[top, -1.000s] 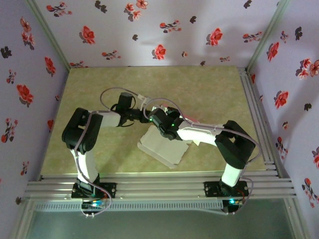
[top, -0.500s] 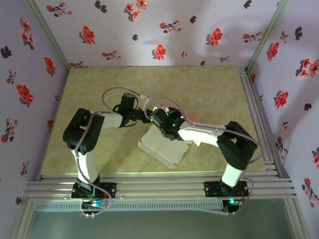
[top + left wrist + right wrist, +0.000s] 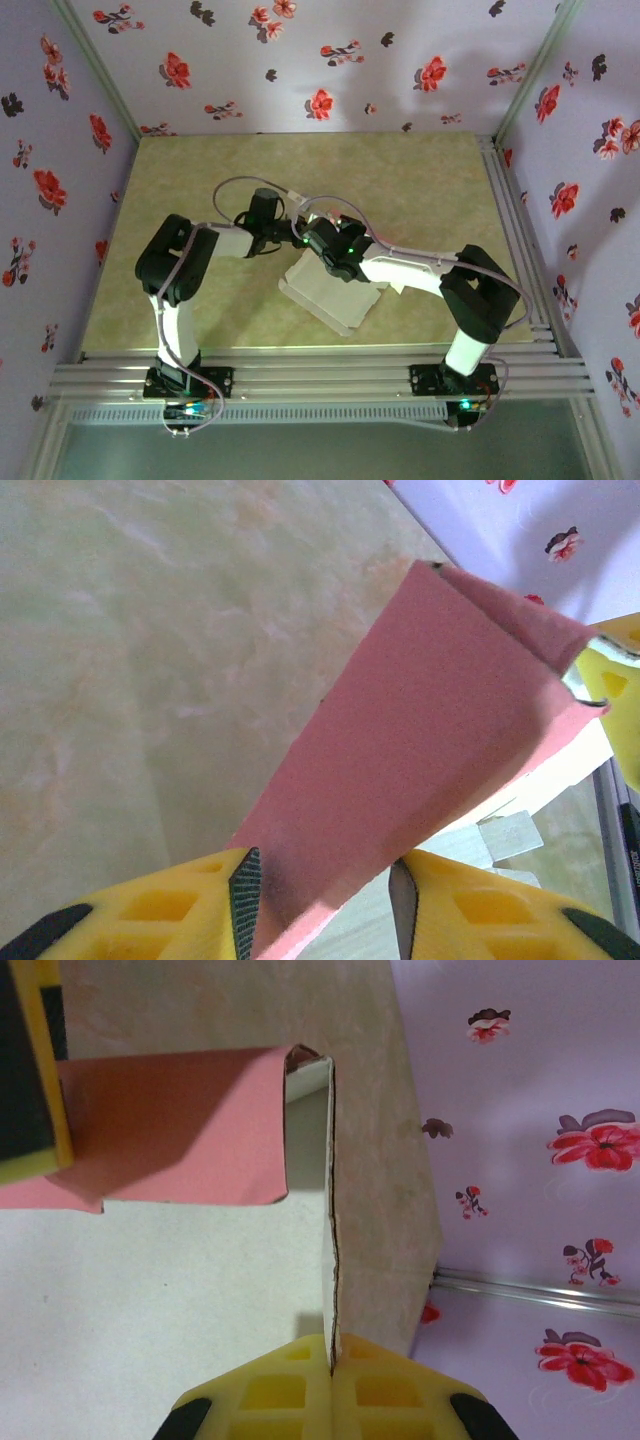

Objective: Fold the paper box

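Observation:
The paper box (image 3: 330, 295) lies half-folded in the middle of the table, pale grey-white inside. In the left wrist view a salmon pink panel (image 3: 430, 710) runs up between the fingers of my left gripper (image 3: 325, 880). It rests against the left pad, a gap separates it from the right pad, and the jaws stand apart. My right gripper (image 3: 332, 1345) is shut on the thin edge of an upright box wall (image 3: 327, 1180), with the white floor panel (image 3: 150, 1300) to its left. The two grippers meet at the box's far corner (image 3: 305, 240).
The beige marbled table (image 3: 420, 190) is bounded by floral walls (image 3: 300, 50) on three sides. Aluminium rails run along the right edge (image 3: 515, 230) and the near edge (image 3: 320, 375). Cables loop over both arms above the box.
The left arm's elbow and wrist have shifted a little to the right, toward the box. The right arm and the box have barely moved.

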You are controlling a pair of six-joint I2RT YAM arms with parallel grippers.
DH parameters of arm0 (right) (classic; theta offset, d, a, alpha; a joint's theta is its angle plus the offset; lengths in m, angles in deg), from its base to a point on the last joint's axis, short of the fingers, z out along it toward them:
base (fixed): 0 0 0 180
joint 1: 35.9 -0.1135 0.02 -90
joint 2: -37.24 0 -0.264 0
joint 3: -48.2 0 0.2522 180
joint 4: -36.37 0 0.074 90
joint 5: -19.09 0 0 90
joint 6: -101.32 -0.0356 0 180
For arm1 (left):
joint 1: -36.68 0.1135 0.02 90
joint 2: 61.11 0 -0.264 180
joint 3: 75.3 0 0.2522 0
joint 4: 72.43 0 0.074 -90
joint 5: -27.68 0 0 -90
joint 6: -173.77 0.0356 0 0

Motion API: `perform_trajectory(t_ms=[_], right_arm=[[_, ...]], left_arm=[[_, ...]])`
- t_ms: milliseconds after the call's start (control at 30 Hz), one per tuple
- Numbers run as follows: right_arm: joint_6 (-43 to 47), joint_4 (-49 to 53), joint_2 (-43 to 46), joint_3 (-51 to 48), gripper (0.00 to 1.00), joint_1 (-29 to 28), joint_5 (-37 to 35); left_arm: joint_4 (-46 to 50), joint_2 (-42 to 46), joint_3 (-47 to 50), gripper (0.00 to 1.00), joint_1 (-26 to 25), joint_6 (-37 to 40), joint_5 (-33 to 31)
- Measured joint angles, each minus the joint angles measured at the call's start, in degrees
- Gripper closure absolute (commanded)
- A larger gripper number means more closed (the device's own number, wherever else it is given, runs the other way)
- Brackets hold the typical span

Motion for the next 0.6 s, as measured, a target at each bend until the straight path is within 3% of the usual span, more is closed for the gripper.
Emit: perform_trajectory(t_ms=[600], right_arm=[[-2.21, 2.71, 0.44, 0.61, 0.98, 0.33, -0.17]], left_arm=[[-3.45, -0.11, -0.09, 0.76, -1.81, -0.35, -7.63]])
